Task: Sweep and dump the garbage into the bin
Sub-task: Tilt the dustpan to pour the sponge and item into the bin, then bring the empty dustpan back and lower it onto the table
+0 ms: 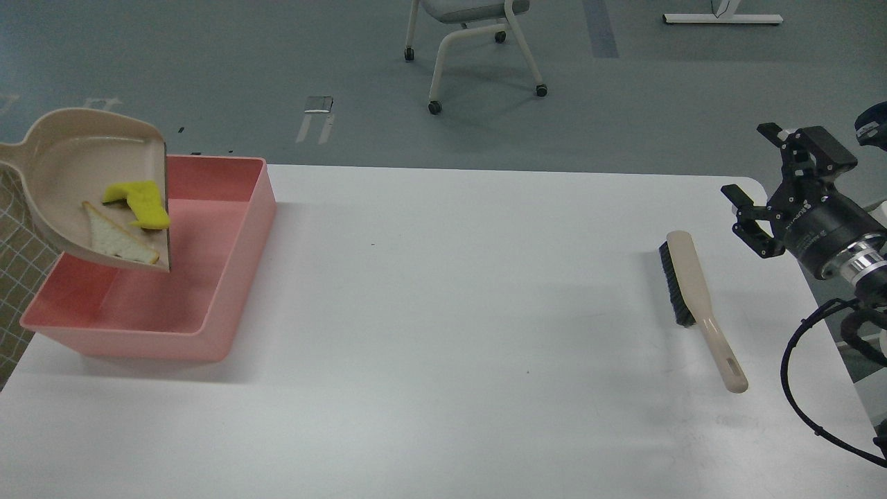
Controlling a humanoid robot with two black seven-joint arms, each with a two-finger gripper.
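A beige dustpan (76,173) hangs tilted over the left part of the pink bin (235,235), its lip pointing down into it. The garbage lies in the pan near the lip: a yellow sponge chunk (142,202) and a pale triangular bread slice (116,242). The pan's handle runs off the left edge, and my left gripper is out of view. My right gripper (766,184) is open and empty at the right edge, above the table and right of the beige brush (696,305), which lies flat on the table.
The white table (443,333) carries the bin at its left side and the brush at its right. A wheeled chair (471,41) stands on the floor behind the table. A checked cloth (17,277) shows at the left edge.
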